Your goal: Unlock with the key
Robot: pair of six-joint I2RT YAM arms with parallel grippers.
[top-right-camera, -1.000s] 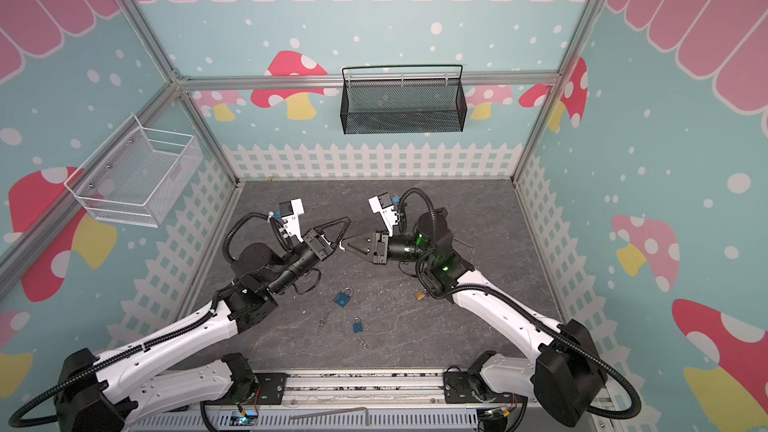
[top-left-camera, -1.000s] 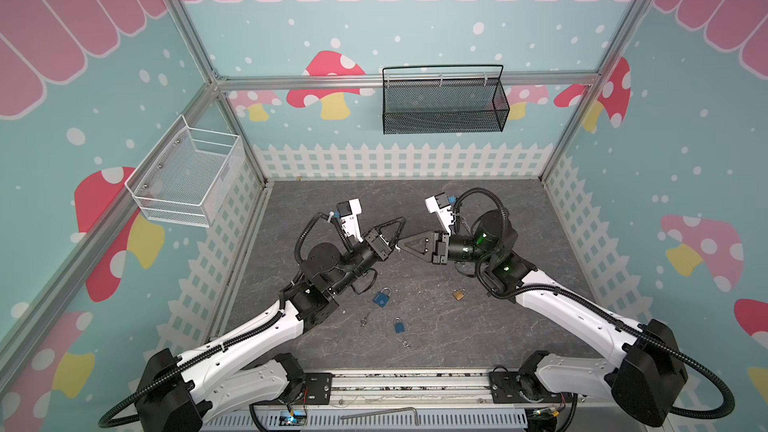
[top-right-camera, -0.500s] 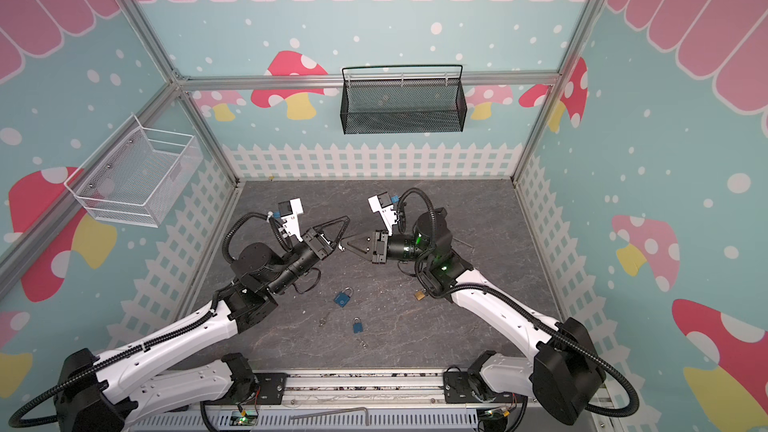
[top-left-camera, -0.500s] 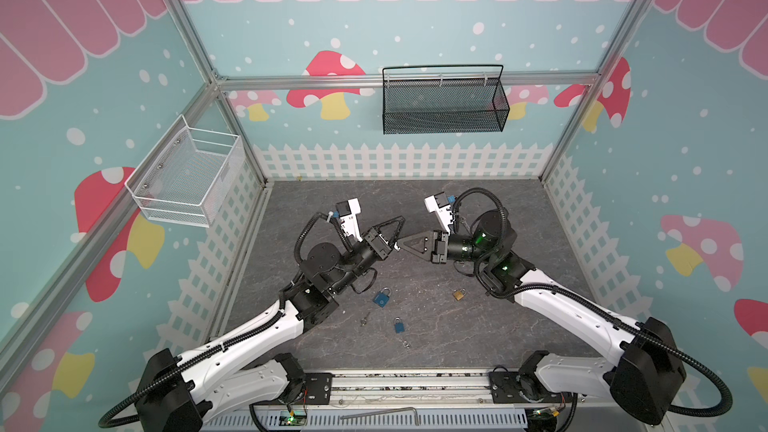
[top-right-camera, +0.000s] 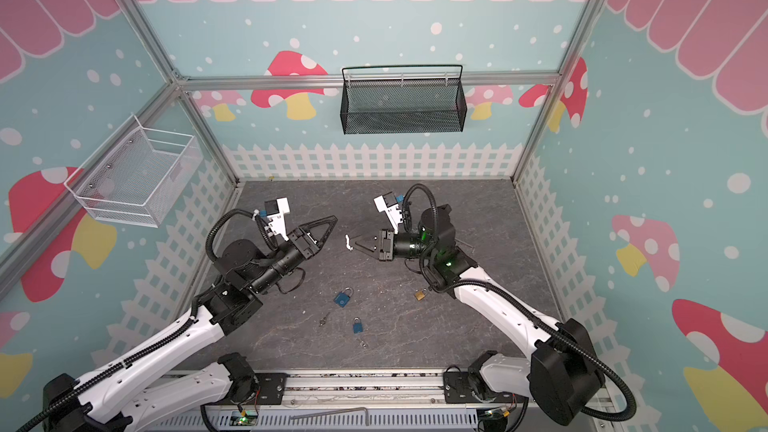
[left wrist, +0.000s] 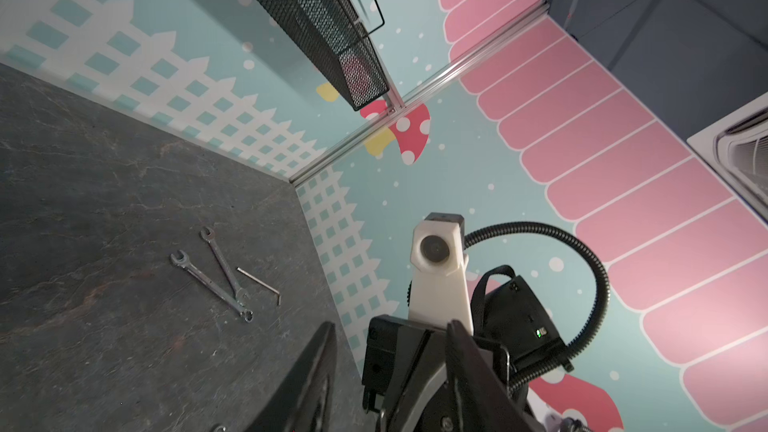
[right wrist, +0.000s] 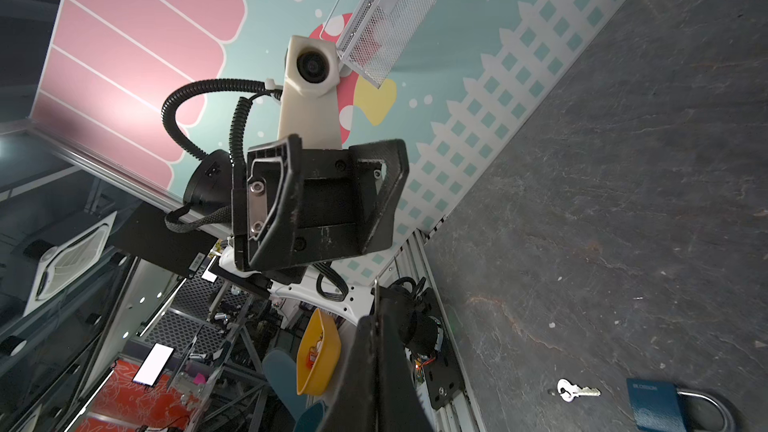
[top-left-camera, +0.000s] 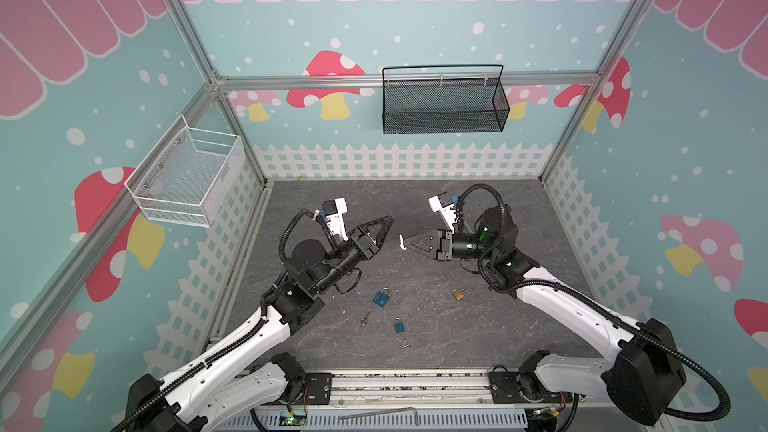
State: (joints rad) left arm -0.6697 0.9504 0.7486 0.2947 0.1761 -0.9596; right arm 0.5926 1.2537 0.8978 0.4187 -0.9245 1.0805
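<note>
- Pinching a small pale key in the pressed-together tips of the right gripper, raised above mid-floor in both top views.
- Facing it from 9 o'clock with the left gripper, spread, holding nothing, just clear of the key.
- Leaves the locks flat on the dark floor: large blue padlock and small blue padlock around 6 o'clock of the key, brass padlock about 4 o'clock.
- Could drop or twist the key on the way down: thin pinch, only a sliver showing in the right wrist view.
- Could shove an unheld padlock along instead of entering the keyway; calls for the spread gripper to steady the body.
- Could try the wrong lock: no visible match between key and padlock.
- Has free floor toward 12 o'clock; wrenches near the 3 o'clock wall; front rail close at 6 o'clock.
</note>
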